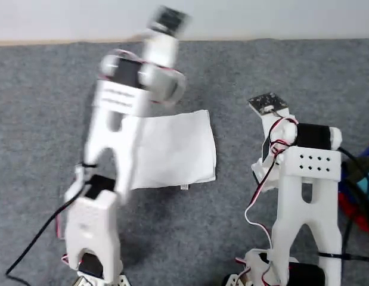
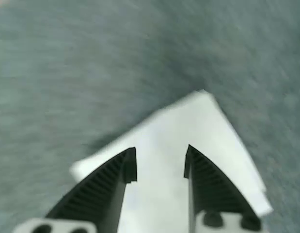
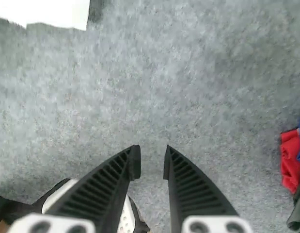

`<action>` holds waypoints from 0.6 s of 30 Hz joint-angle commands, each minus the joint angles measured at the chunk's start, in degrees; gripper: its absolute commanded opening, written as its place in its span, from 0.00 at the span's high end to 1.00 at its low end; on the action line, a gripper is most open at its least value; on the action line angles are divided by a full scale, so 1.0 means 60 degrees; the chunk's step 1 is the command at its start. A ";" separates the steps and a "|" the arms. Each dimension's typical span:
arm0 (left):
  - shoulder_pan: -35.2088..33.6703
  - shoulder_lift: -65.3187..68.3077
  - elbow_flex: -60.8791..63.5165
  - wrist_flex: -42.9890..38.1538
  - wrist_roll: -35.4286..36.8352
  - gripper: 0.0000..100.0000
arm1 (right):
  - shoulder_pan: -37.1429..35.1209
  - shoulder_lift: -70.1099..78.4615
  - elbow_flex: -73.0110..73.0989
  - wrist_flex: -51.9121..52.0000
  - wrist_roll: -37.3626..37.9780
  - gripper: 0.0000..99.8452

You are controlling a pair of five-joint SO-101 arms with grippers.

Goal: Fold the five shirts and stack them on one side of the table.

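Note:
A white folded shirt [image 1: 175, 149] lies flat on the grey table, left of centre. My left arm stands over its left part, wrist raised toward the far edge. In the left wrist view my left gripper [image 2: 160, 165] hangs open above the white shirt [image 2: 188, 145], nothing between its fingers. My right arm stands upright at the right side of the table. Its gripper [image 3: 150, 162] is open with a narrow gap over bare grey felt. Red and blue clothes [image 3: 291, 160] lie off to the side.
A bundle of coloured clothes [image 1: 362, 190] sits at the right edge of the table, beside the right arm's base. Grey felt [image 1: 41, 119] covers the whole table. A pale wall [image 1: 261, 18] runs along the far edge.

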 commanded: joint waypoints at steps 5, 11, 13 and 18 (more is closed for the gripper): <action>-0.3062 -0.2066 0.1516 0.0264 -0.0513 0.92 | -0.1194 -0.0286 -0.0586 -0.0769 -0.1128 0.91; -0.4440 -0.3458 0.3949 0.0264 -0.1128 1.00 | -0.2161 0.0286 -0.0571 -0.2747 -0.2623 0.90; -0.4835 -0.4015 0.4740 0.0249 -0.1143 1.00 | -0.2322 0.0886 -0.0571 -0.3392 -0.3077 0.90; -0.5758 -0.5231 0.6440 0.0234 -0.1289 1.00 | -0.3026 0.2630 -0.0952 -0.3890 -0.5538 0.90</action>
